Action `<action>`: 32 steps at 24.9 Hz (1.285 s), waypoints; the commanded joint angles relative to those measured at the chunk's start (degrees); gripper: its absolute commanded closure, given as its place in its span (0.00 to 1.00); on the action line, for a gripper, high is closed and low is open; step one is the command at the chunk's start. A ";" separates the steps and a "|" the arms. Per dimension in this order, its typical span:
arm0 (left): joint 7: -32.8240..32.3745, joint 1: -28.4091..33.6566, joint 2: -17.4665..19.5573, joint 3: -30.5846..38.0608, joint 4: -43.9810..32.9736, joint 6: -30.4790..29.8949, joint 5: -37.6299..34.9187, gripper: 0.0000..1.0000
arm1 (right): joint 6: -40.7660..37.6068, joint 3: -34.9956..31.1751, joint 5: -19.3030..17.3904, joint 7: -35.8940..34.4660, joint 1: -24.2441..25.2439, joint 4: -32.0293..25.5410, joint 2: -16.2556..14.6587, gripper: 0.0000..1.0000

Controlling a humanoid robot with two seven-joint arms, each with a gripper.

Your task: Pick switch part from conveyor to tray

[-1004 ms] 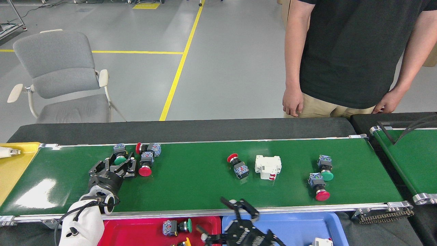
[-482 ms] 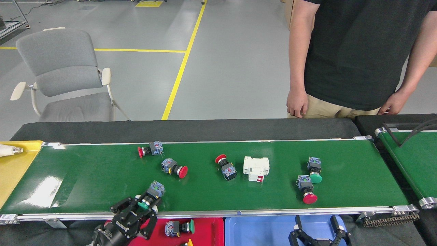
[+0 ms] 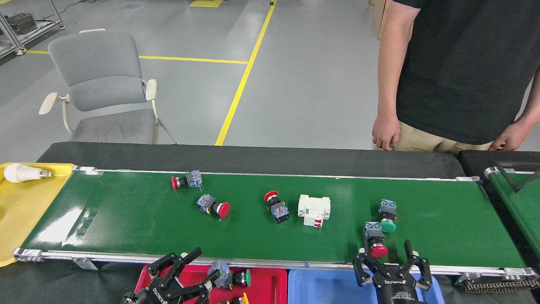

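The conveyor (image 3: 126,219) carries several switch parts: red-button ones (image 3: 186,181), (image 3: 213,205), (image 3: 276,207), a green-button one (image 3: 387,215), and a red-button switch (image 3: 373,241) close to the near rail. My right gripper (image 3: 390,256) stands open at that rail, its fingers on either side of this last switch's red cap. My left gripper (image 3: 207,264) is open over the red tray (image 3: 270,283). A green-button switch (image 3: 232,276) lies in the tray beside its lower fingertip (image 3: 216,273). Nothing shows between its fingers.
A white breaker (image 3: 314,209) lies mid-belt. A yellow tray (image 3: 17,211) with a bulb (image 3: 23,172) sits at the left end and a blue tray (image 3: 329,287) is beside the red one. A person (image 3: 460,76) stands behind the belt. A second belt (image 3: 517,202) lies right, a chair (image 3: 101,84) far left.
My left gripper took a green-button switch off the belt, drew back over the red tray and opened. My right gripper came down to the near rail by the red-button switch. The parts drifted left.
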 commanded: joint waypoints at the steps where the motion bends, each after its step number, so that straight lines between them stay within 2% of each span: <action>1: 0.12 -0.08 -0.81 3.17 -1.07 2.36 -0.20 0.00 | -0.96 0.10 -0.16 0.81 -0.60 -0.58 -1.07 0.84; 2: 0.03 0.00 -1.42 5.28 -0.81 7.80 -0.64 0.00 | -1.75 0.18 -0.16 0.81 -0.60 -0.58 -2.03 0.89; 5: 0.03 0.27 -0.81 9.67 1.83 21.52 -0.73 0.00 | -6.76 1.94 -0.16 0.81 -0.60 -1.01 -3.53 0.96; 10: 0.03 3.43 -0.46 13.81 3.50 21.61 -0.38 0.00 | -20.73 6.16 -0.16 0.81 -0.60 -4.00 -3.70 0.95; 12: -0.06 3.34 -0.46 13.89 3.41 21.70 -0.38 0.00 | -29.96 8.45 -0.07 0.90 -0.69 -5.94 -3.70 0.89; 13: -0.06 2.99 -0.54 13.89 3.24 21.70 -0.38 0.00 | -34.70 9.76 0.02 0.90 -0.77 -6.29 -3.53 0.70; 14: -0.32 2.55 -0.55 13.81 3.24 21.70 -0.47 0.00 | -37.08 10.99 0.10 0.99 -1.04 -6.29 -3.26 0.40; 15: -1.03 2.03 -0.63 13.72 3.24 21.70 -0.47 0.00 | -39.28 12.66 0.19 1.25 -1.30 -6.29 -3.09 0.00; 18: -5.86 -2.72 -0.81 13.54 3.77 21.87 -0.73 0.00 | -40.86 16.62 0.19 1.34 -1.92 -6.02 -3.18 0.01; 21: -11.93 -7.91 -1.51 10.91 4.73 22.31 -0.73 0.00 | -40.51 16.97 0.10 1.34 -2.09 -6.02 -3.00 0.01; 23: -13.60 -9.31 -1.51 9.68 4.91 22.66 -0.73 0.00 | -39.81 16.36 -0.42 1.34 -1.92 -6.99 -2.56 0.01; 28: -16.06 -10.98 -1.69 9.59 7.72 23.90 -0.73 0.00 | -22.84 5.81 -1.21 0.46 3.89 -9.10 -0.54 0.01; 30: -16.50 -12.04 -1.60 9.76 9.65 24.25 -0.64 0.00 | -15.46 1.50 -1.30 -2.53 6.61 -9.45 -0.10 0.01; 32: -16.58 -14.06 -1.60 9.85 12.02 24.33 -0.64 0.00 | -12.30 -3.94 -1.30 -5.25 9.86 -9.54 -0.19 0.01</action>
